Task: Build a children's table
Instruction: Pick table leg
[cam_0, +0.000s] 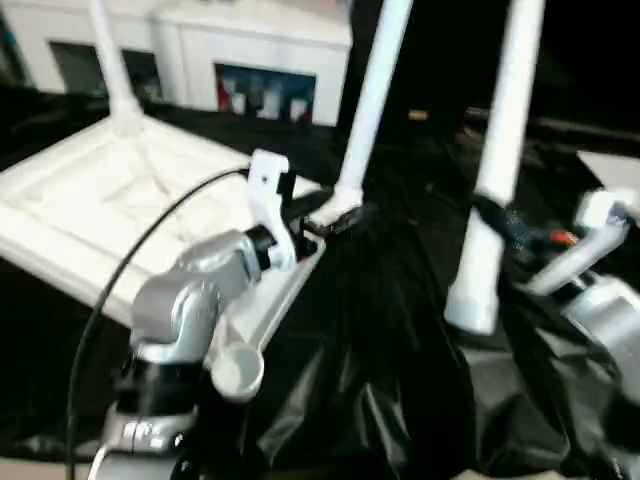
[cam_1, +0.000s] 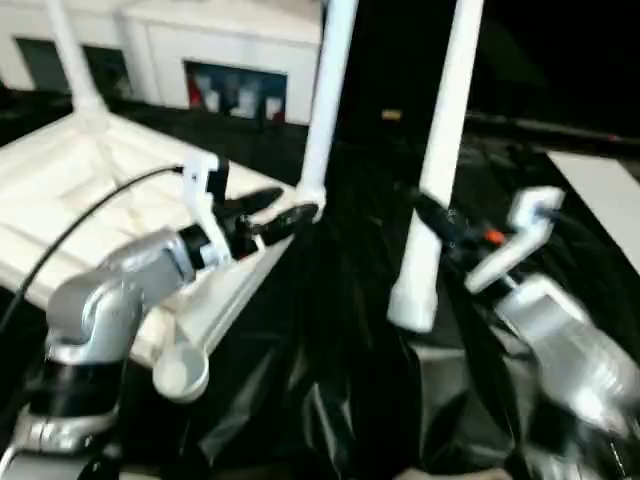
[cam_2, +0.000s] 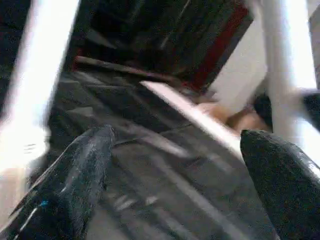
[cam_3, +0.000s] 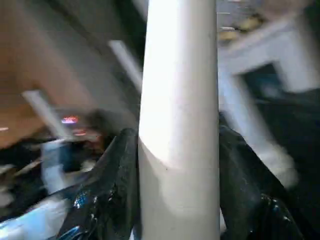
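White children's table (cam_0: 90, 210), seemingly upturned

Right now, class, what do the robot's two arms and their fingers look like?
Both forearms are rounded silver metal shells with white plastic wrist brackets. The left gripper and right gripper each end in two tapered glossy black fingers. A thin black cable loops along the left forearm.

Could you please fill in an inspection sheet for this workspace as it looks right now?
Surface: black sheet, creased, covering the work table.
Job's things: table top lying underside up; two legs stand in its far corner sockets, far-left leg and far-right leg; near corner socket empty; loose leg held upright off the top.
Clutter: nothing seen.
Grippers: left gripper open by the far-right leg's base; right gripper clamped on the loose leg.
Cables: black cable arcing over the left arm.
Surroundings: white cabinet behind.
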